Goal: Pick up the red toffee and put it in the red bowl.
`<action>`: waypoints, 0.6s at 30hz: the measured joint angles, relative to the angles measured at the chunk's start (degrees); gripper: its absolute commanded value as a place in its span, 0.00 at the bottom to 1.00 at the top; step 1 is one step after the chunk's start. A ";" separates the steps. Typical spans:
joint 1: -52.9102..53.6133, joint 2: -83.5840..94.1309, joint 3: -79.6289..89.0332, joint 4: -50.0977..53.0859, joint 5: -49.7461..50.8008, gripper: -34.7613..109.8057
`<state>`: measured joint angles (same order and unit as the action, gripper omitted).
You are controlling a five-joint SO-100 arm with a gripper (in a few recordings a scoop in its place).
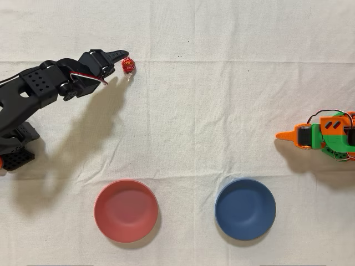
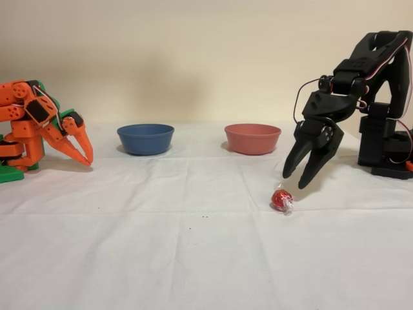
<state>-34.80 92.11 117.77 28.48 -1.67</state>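
The black arm's two-finger gripper (image 2: pixel 295 181) is hanging just above the white cloth-covered table (image 2: pixel 193 258), fingers pointing down and spread apart with nothing between them. In the fixed view the two dark fingertips (image 2: pixel 286 173) are sitting a little above and to the right of the small round red toffee in shiny foil (image 2: pixel 281 199), near it but not touching. That candy is lying on the cloth, its clear twisted wrapper tail poking out toward the lower right.

From overhead, the gripper (image 1: pixel 123 54) is reaching in from the left, its tip just beside the red toffee (image 1: pixel 128 65), which is resting at the upper left of the table. The arm's shadow is falling down and to the left across the cloth.

The round, shallow, matte salmon-red plastic bowl (image 1: pixel 126 210) is sitting well apart from the candy, toward the bottom of the overhead view, and it is holding nothing. To its right is sitting the round dark blue plastic bowl (image 1: pixel 245 209), same size. In the fixed view the red bowl (image 2: pixel 252 138) is standing behind the gripper, with the blue bowl (image 2: pixel 145 138) to its left.

The orange arm (image 2: pixel 39 123) is standing idle at the far side.
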 measured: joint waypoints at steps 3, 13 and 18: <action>0.00 -0.97 0.00 -0.62 0.00 0.42; 0.00 -2.99 0.00 -2.37 -1.05 0.42; 0.00 -4.04 0.00 -3.43 -1.05 0.42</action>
<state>-34.80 88.07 117.77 25.05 -2.72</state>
